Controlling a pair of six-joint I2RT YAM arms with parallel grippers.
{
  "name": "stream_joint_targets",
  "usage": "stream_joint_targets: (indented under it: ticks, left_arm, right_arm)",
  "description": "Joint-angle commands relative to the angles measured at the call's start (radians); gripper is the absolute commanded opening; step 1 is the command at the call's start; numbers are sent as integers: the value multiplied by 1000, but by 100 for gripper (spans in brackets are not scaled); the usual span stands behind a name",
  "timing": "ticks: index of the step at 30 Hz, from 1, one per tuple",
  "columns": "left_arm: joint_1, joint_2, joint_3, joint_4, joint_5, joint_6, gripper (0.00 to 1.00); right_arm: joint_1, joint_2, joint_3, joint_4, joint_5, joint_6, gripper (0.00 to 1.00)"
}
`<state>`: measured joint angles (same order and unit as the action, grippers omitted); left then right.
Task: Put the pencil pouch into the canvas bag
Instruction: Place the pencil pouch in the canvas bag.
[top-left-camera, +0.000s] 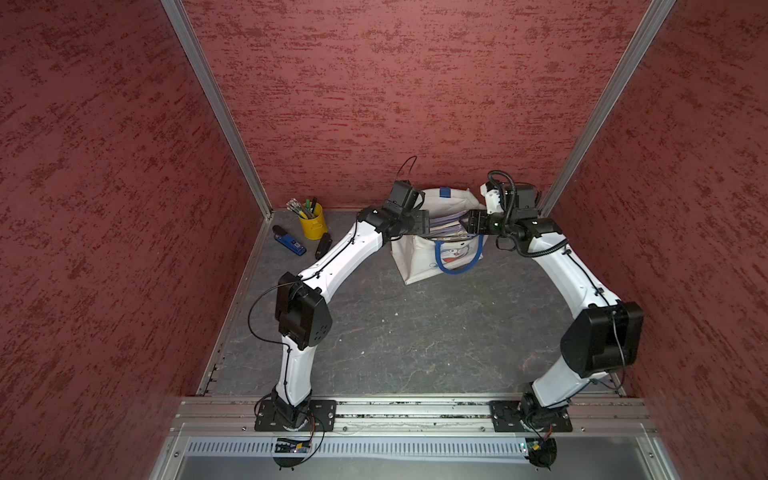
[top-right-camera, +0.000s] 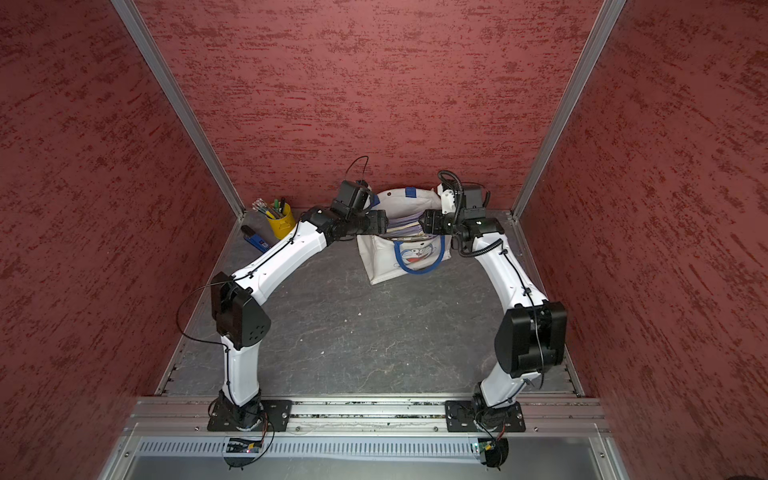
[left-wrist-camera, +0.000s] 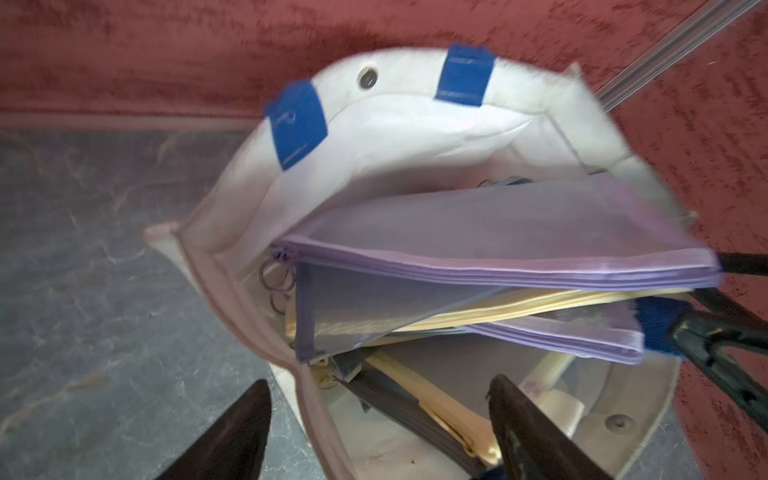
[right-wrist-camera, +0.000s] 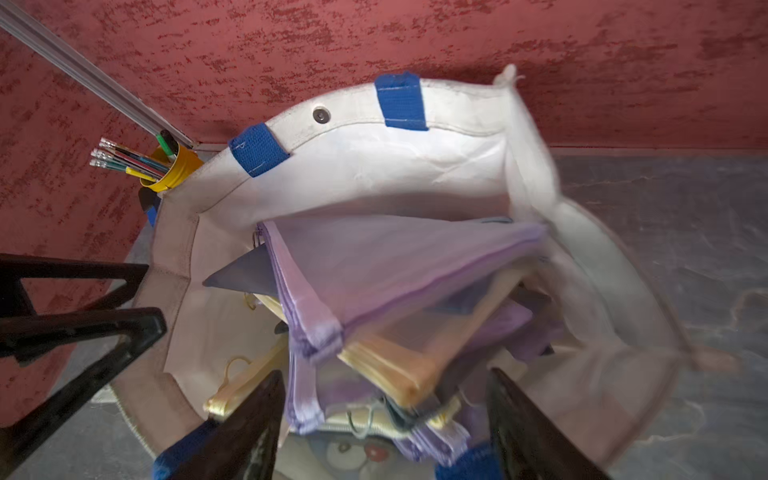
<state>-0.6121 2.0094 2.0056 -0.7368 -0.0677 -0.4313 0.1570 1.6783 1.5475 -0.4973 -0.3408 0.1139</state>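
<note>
Top views both showed the yellow pen cup at ten o'clock. At twelve o'clock the left gripper straddled the rim of the canvas bag, jaws apart and empty. The purple pencil pouch lay tilted atop other pouches inside. The right gripper hung above it, jaws spread, holding nothing.

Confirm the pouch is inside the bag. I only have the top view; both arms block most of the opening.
Observer: Left wrist view shows the purple mesh pouch on top of a stack of pouches inside the canvas bag.
Operator: Left fingers holding anything?
Observer: No, the left gripper has its fingers wide apart, nothing pinched.
Operator: Right side?
Observer: Right wrist view: the right gripper has its fingers apart too, the stack's end between them; contact is too blurred to judge.
</note>
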Motion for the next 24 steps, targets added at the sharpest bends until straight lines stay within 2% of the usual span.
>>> stream_joint_targets:
  ticks: [1, 3, 6, 8, 13, 21, 24]
  left_arm:
    - [1, -1, -28, -6, 49, -96, 76]
    - [2, -3, -46, -15, 63, -118, 67]
    - [2, -27, -91, -4, 72, -134, 44]
    - [2, -47, -114, -1, 78, -141, 25]
    - [-2, -96, -147, 2, 74, -128, 2]
    - [3, -150, -184, 15, 50, -104, 0]
    - [14, -151, -198, 24, 70, -104, 0]
  right_arm:
    - [40, 28, 38, 81, 5, -67, 73]
    - [55, 52, 44, 83, 34, -70, 70]
    - [72, 82, 62, 72, 98, -72, 62]
    - [79, 108, 89, 51, 132, -74, 57]
    - [99, 175, 150, -33, 213, -85, 48]
    - [99, 319, 311, -242, 290, -77, 44]
    - [108, 311, 344, -263, 298, -84, 44]
